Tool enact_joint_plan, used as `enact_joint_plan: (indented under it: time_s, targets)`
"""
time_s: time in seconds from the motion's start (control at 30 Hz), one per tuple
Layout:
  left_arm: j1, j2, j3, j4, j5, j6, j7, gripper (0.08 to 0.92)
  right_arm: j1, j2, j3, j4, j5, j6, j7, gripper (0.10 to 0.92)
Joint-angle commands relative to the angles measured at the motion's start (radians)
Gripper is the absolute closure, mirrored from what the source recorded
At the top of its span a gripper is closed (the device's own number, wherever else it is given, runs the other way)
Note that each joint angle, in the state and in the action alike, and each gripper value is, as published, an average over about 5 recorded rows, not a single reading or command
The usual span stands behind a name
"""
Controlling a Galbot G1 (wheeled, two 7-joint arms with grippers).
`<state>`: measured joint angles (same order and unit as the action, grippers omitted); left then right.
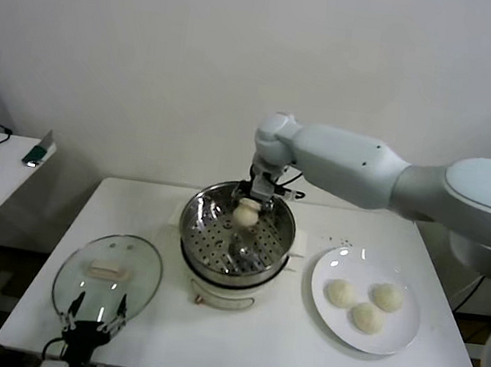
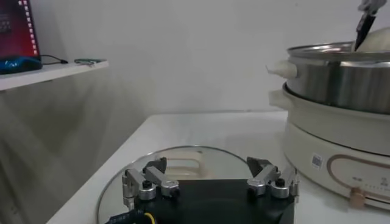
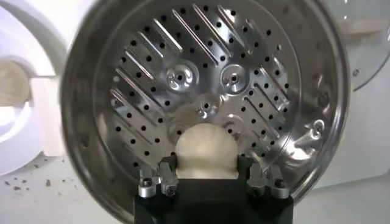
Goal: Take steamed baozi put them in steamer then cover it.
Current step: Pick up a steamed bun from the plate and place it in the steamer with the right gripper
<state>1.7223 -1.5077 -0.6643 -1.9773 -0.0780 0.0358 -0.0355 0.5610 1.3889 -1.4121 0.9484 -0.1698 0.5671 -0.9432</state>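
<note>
Right pincer [image 3: 205, 176] grips our round cream-white dough bun [image 3: 204, 151] directly above shiny perforated steel steamer basket [image 3: 109, 91]; left pincer [image 2: 210, 181] wide, idle.

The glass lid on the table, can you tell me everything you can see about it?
The cover is a round lid of clear glass with a thin metal rim and a cream-white oblong handle in its middle. It lies flat on the white table, handle up, to the left of the steamer and apart from it. The left gripper hangs open at the lid's near edge; whether it touches the glass cannot be told.
</note>
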Motion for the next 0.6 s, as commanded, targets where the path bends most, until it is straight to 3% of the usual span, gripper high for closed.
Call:
enact_joint_plan:
  time_s: [0.03,0.43,0.6]
  targets:
    - [-0.003,0.002,0.000,0.003,-0.002,-0.001,0.000,0.177,-0.054,0.050,0.018,-0.133,-0.047,0.028,0.015,0.380]
    - [-0.015,0.003,-0.005,0.012,-0.003,-0.003,-0.001,0.177,-0.080,0.095,0.026,-0.207,-0.048,0.058,0.022,0.375]
    - [-0.018,0.002,-0.004,0.015,-0.003,-0.004,-0.001,0.177,-0.086,0.108,0.038,-0.230,-0.051,0.073,0.051,0.277]
